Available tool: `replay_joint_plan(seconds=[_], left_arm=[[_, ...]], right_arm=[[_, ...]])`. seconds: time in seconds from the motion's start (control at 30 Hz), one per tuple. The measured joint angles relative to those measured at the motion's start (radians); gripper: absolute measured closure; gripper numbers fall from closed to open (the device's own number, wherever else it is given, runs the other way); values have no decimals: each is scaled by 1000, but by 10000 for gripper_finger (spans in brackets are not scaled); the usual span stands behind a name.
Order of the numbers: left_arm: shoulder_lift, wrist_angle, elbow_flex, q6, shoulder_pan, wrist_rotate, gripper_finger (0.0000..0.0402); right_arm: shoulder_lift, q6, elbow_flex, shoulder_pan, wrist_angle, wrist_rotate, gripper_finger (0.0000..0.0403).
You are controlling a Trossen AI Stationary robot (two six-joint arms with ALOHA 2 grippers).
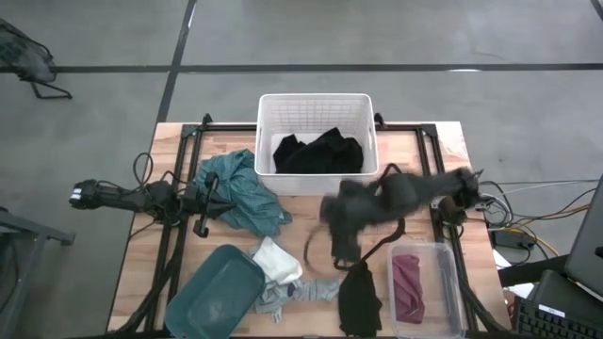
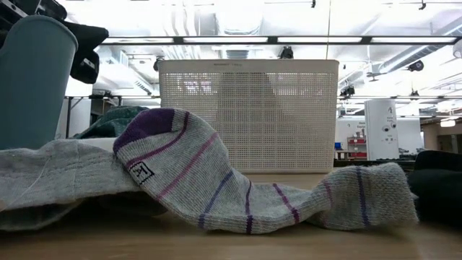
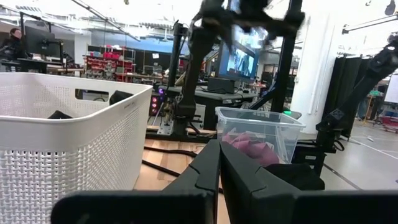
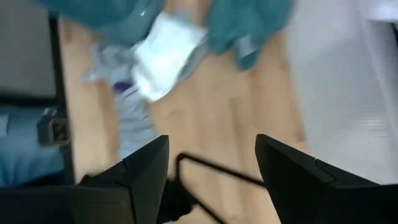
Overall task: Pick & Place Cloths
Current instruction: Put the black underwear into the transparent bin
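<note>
Far left, left gripper point(image 1: 201, 202) parked high beside the teal garment point(image 1: 240, 193), jaws pressed together. Nearer, a teal bin point(image 1: 215, 289), then a white cloth point(image 1: 276, 259) and a striped grey sock point(image 2: 238, 191) lying limp on the table point(image 1: 429, 151). Centre far, white slatted basket point(image 1: 316, 105) already holding black clothes point(image 1: 318, 153). Centre right, right gripper point(image 4: 211, 165) above the bare wood, jaws spread, empty. Near right, small black cloth point(image 1: 359, 299), then maroon cloth point(image 1: 408, 287) inside the clear tub point(image 1: 448, 282). All probably light, floppy, prone to draping; best pinched at a raised fold.
</note>
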Motion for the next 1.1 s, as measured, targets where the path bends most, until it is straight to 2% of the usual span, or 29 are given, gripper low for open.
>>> replay_joint_plan(seconds=[0.23, 0.4, 0.57, 0.83, 1.1], left_arm=[[0, -8, 0, 0, 0, 0, 385], [0, -9, 0, 0, 0, 0, 384], [0, -10, 0, 0, 0, 0, 385], [0, -14, 0, 0, 0, 0, 383], [0, -15, 0, 0, 0, 0, 384]], right_arm=[[183, 77, -1, 153, 0, -49, 162], [313, 121, -1, 220, -7, -185, 150], [416, 140, -1, 240, -9, -309, 150], [524, 124, -1, 253, -27, -363, 173], [605, 69, -1, 255, -19, -379, 168]])
